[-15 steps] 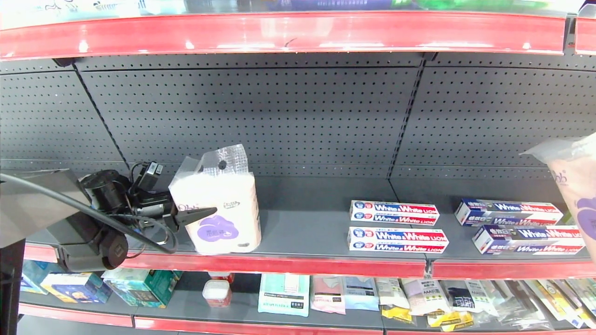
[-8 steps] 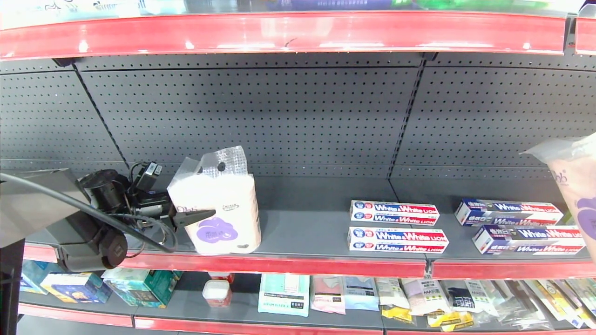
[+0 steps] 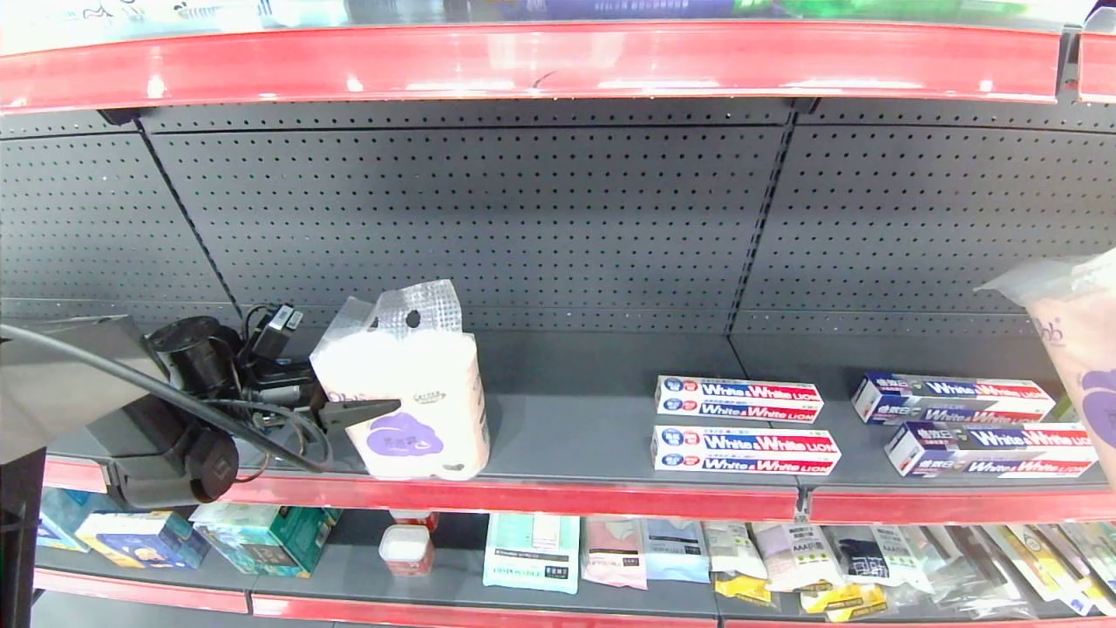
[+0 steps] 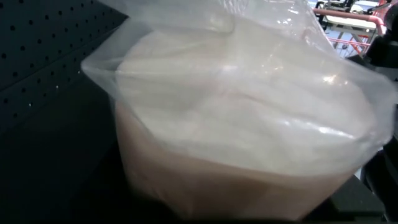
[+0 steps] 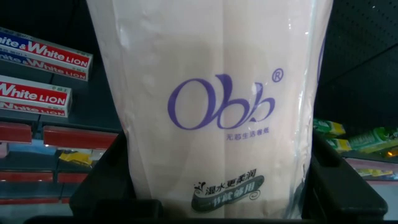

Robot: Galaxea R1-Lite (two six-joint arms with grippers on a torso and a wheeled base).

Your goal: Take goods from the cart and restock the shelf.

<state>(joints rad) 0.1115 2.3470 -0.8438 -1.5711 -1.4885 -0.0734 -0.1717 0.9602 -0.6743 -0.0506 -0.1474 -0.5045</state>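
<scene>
Paper roll packs come first, and there are two. The left pack is on the grey shelf, close to its red front edge. It looks like its bottom sits on the shelf, but that is hard to see. The left gripper is squeezed onto it, with one black finger across its front. The right pack hangs above the shelf's right end, pinched tight in the right gripper. Four toothpaste boxes lie flat in two pairs, well apart from the left pack.

Since a second ago, the left pack and its gripper have gone a little down and left. The right pack has stayed put.

Both packs have purple letters. The boxes have white letters on red and blue.
</scene>
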